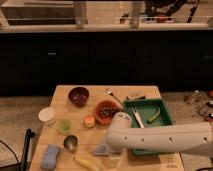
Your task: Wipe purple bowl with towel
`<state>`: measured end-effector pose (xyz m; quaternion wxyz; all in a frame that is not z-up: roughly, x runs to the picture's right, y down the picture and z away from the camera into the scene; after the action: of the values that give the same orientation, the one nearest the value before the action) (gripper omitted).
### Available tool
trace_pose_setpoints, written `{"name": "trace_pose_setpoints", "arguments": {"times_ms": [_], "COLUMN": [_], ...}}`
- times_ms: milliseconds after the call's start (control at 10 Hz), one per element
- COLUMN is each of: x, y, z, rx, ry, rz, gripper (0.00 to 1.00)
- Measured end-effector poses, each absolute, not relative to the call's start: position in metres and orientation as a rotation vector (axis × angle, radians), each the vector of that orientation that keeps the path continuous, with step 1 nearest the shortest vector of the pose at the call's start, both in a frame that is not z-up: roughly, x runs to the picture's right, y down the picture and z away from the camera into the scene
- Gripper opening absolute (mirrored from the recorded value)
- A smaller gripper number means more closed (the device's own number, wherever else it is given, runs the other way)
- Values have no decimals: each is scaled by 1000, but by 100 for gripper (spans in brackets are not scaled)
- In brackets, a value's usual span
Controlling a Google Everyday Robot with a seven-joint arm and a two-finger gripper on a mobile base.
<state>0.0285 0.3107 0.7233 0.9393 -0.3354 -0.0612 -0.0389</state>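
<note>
Wooden table (pixel 61 99): holds everything below.
Robot arm (pixel 165 140): white, reaching across the table's front right.
Green tray (pixel 148 102): right side, behind the arm.
Purple bowl (pixel 78 96): far side, left of centre, well apart from the gripper.
Towel (pixel 101 149): front edge, partly under the arm's end.
Gripper (pixel 113 157): at the towel, jaws spread wide, holding nothing.

A wooden table (pixel 61 100) stands on speckled floor (pixel 20 112) before dark cabinets (pixel 100 60).
</note>
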Motion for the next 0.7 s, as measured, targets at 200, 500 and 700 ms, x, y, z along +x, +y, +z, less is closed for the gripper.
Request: {"name": "trace_pose_setpoints", "arguments": {"times_ms": [200, 500, 700], "x": [26, 26, 25], "y": [307, 298, 294], "z": [729, 739, 746], "rx": [-662, -615, -604], "ry": [-115, -116, -123], "rz": [-87, -76, -66], "gripper": [80, 80, 80]}}
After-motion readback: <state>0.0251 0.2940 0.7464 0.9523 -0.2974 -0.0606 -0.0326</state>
